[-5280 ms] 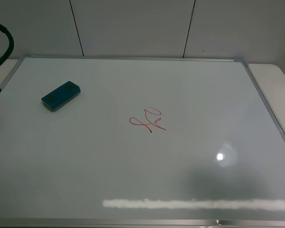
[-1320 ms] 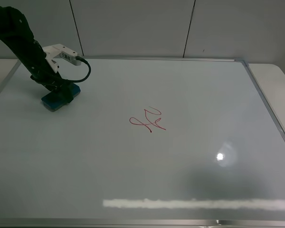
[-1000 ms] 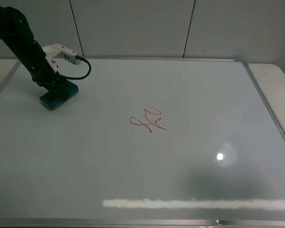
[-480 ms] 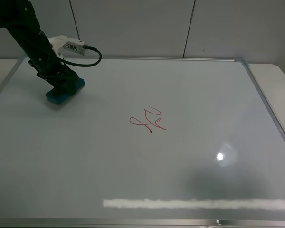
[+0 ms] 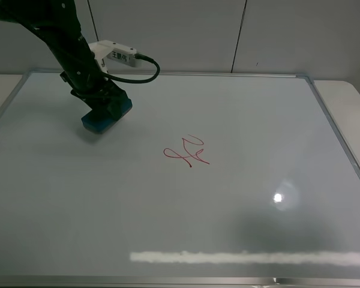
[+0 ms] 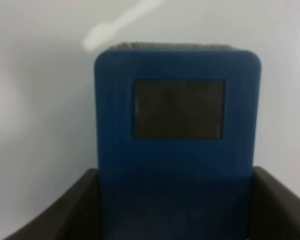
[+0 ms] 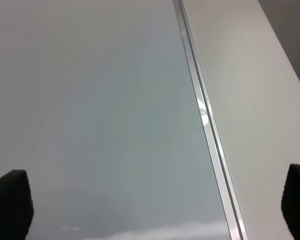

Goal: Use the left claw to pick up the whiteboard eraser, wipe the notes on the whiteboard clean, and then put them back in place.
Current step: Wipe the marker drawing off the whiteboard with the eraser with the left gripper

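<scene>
The left claw (image 5: 103,103) is shut on the whiteboard eraser (image 5: 107,114), a teal-blue block held low over the far-left part of the whiteboard (image 5: 240,198). The block does not touch the board. The notes (image 5: 187,152), a red looping scribble, sit near the board's middle, to the right of the eraser and nearer the front. In the left wrist view the eraser (image 6: 177,130) fills the frame between the two dark fingers (image 6: 65,215) of the left claw (image 6: 175,212). The right gripper (image 7: 154,202) is open, its tips wide apart over the board's right edge.
A thin silver frame (image 5: 339,135) rims the board, seen again as the frame (image 7: 202,107) in the right wrist view, with pale tabletop (image 7: 250,100) beyond it. A black cable (image 5: 145,75) loops from the white module (image 5: 117,55) on the left arm. A grey panelled wall (image 5: 228,30) stands behind.
The left arm reached the eraser at the far left, closed on it and carried it rightward, toward the notes. The scribble is unchanged.
</scene>
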Controlling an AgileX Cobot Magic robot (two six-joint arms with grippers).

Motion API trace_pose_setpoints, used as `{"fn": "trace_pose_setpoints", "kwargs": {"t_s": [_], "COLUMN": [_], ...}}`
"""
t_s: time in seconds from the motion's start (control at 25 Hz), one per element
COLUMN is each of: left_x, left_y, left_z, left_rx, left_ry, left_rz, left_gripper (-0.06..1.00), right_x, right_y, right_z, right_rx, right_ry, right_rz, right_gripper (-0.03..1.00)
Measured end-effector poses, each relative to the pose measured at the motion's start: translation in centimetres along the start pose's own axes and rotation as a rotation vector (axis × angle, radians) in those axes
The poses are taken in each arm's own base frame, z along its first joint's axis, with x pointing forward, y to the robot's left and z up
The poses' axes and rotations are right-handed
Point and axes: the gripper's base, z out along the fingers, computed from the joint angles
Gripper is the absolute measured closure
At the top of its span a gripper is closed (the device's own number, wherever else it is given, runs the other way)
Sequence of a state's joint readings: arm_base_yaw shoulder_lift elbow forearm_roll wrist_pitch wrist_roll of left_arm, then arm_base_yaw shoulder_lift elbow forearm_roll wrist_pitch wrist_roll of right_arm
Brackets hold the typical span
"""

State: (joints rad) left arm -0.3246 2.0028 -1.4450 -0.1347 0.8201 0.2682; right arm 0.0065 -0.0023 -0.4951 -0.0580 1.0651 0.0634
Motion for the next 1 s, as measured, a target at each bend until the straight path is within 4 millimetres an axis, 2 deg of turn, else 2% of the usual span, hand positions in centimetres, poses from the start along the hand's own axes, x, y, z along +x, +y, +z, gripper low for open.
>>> {"fn": "trace_pose_setpoints", "kwargs": {"t_s": [0.04,0.12,0.16,0.24,0.4,0.64,0.84,1.0], "left_x": [0.0,-0.5,-0.5,-0.8,-1.1,-0.5,-0.4,-0.8], "left_y": [0.0,-1.9,-1.9,-3.4,-4.7,-5.0,-5.5,-6.6], "left_z": [0.0,0.2,0.2,0.3,0.6,4.1,5.8,5.8], "left_rx": [0.000,0.009,0.009,0.023,0.055,0.080,0.091,0.105], "left_ry": [0.000,-0.019,-0.019,-0.043,-0.063,0.011,0.025,-0.017], "left_rz": [0.000,0.003,0.003,0.001,-0.016,-0.037,-0.043,-0.043], "left_gripper": [0.39,0.39,0.39,0.39,0.39,0.39,0.39,0.39], "right_x": [0.0,0.0,0.0,0.0,0.0,0.0,0.0,0.0], "right_y": [0.0,0.0,0.0,0.0,0.0,0.0,0.0,0.0], "right_z": [0.0,0.0,0.0,0.0,0.0,0.0,0.0,0.0], "right_rx": [0.000,0.000,0.000,0.000,0.000,0.000,0.000,0.000], "right_ry": [0.000,0.000,0.000,0.000,0.000,0.000,0.000,0.000], "right_rz": [0.000,0.000,0.000,0.000,0.000,0.000,0.000,0.000], "right_gripper": [-0.02,-0.02,-0.02,-0.02,-0.02,-0.02,-0.02,-0.02]}}
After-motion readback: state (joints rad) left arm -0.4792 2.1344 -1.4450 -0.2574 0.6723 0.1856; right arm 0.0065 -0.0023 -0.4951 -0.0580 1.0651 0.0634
